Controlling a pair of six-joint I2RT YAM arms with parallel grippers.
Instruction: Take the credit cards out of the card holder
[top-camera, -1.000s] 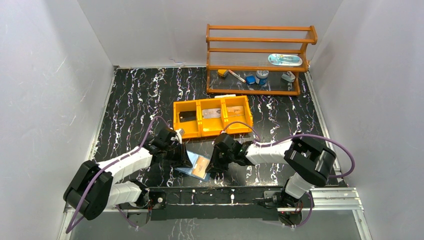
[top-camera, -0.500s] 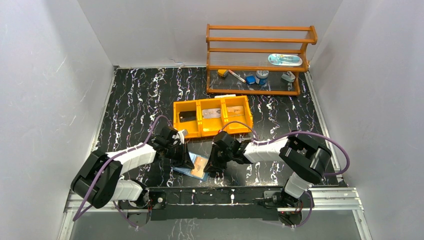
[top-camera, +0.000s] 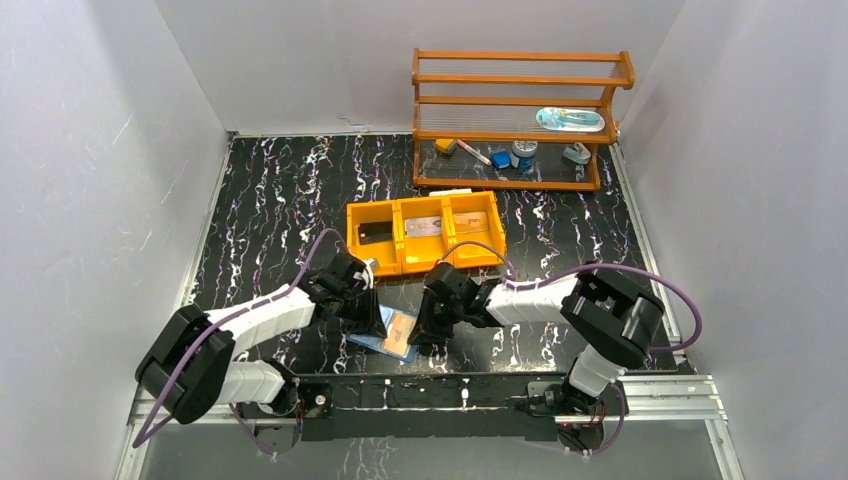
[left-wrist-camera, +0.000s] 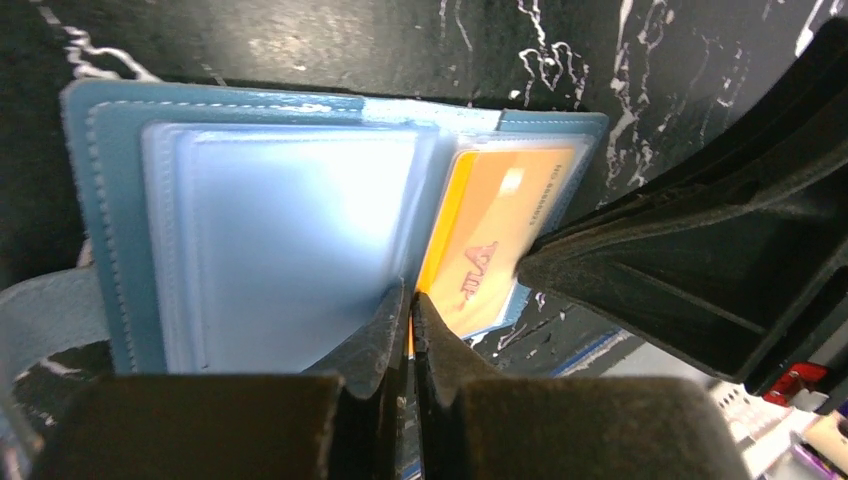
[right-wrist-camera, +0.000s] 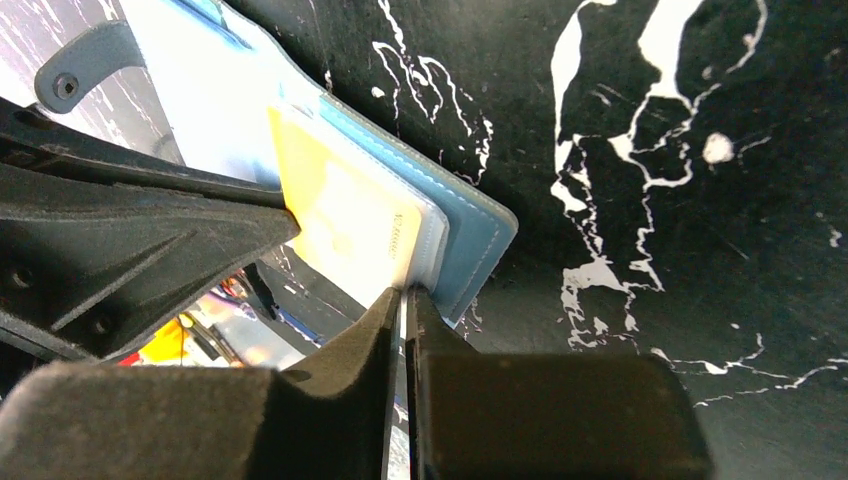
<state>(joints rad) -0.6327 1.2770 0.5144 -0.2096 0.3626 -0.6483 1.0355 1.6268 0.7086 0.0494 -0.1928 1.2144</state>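
The blue card holder (top-camera: 372, 342) lies open on the black marbled table near the front edge, between both arms. Its pale clear sleeves (left-wrist-camera: 280, 240) face up. An orange credit card (left-wrist-camera: 500, 230) sits in the right-hand sleeve. My left gripper (left-wrist-camera: 411, 300) is shut on that card's near edge, with an orange sliver between the fingertips. My right gripper (right-wrist-camera: 403, 295) is shut on the sleeve edge at the card holder's (right-wrist-camera: 470, 230) outer corner, beside the orange card (right-wrist-camera: 340, 215). Seen from above, the left gripper (top-camera: 378, 322) and right gripper (top-camera: 420, 335) flank the card (top-camera: 400, 327).
An orange three-compartment tray (top-camera: 420, 263) stands just behind the wallet, holding a dark card (top-camera: 375, 237) and silvery cards (top-camera: 425, 226). A wooden shelf (top-camera: 520, 75) with small items stands at the back right. The metal rail (top-camera: 450, 385) runs close in front.
The left arm has edged slightly right toward the wallet and its jaws have closed a touch tighter. The right arm and the wallet have barely moved.
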